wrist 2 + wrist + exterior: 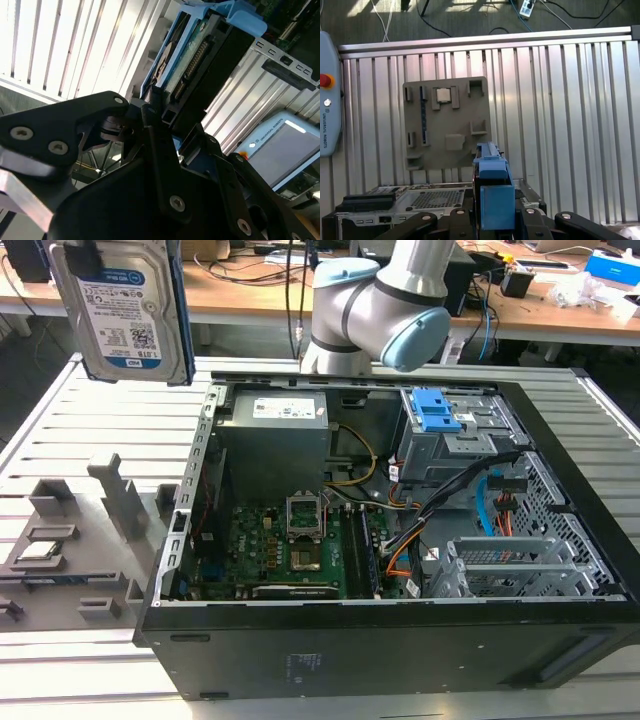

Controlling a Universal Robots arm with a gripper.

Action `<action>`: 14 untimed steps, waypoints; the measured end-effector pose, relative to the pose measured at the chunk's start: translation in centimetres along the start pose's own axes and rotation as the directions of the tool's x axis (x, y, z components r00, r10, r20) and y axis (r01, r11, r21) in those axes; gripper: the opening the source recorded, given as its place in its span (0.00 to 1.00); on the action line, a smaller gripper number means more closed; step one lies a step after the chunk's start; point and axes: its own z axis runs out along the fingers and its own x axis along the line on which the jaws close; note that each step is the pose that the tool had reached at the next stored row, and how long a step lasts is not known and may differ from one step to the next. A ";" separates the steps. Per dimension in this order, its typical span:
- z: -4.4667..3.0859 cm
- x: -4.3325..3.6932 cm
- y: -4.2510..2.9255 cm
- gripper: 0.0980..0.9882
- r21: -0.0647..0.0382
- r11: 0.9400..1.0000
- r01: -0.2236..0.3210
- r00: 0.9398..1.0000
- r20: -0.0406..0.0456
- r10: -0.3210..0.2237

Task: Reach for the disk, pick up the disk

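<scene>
Silver disk (pixel 120 310), white-and-blue barcode label, blue edge frame, aloft in the hand's (pixel 492 214) tight grip.

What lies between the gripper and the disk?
Nothing: in the first wrist view the gripper is shut on the disk, pressing it from both sides. In the exterior view the disk hangs above the table.

Slatted aluminium table (pixel 60 420) underneath everything, with hard glare on the ribs in the second wrist view. Behind it in the exterior view is a long wooden desk (pixel 235 300), cluttered and running the full width. The floor (pixel 470 22) is dark grey. Past the table edge there are sun patches (pixel 465 6) on it — plus loose cables (pixel 385 22) and a white power strip (pixel 526 7).
</scene>
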 end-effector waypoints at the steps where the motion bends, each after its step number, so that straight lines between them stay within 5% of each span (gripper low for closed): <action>1: -0.04 -0.09 -0.70 0.30 0.000 1.000 0.000 1.000 0.000 0.000; 4: -0.14 -0.34 -2.61 0.30 0.000 1.000 0.000 1.000 0.000 0.000; 11: -0.26 -0.66 -4.99 0.30 0.000 1.000 0.000 1.000 0.000 0.000; 14: -0.35 -0.91 -6.65 0.30 0.000 1.000 0.000 1.000 0.000 0.000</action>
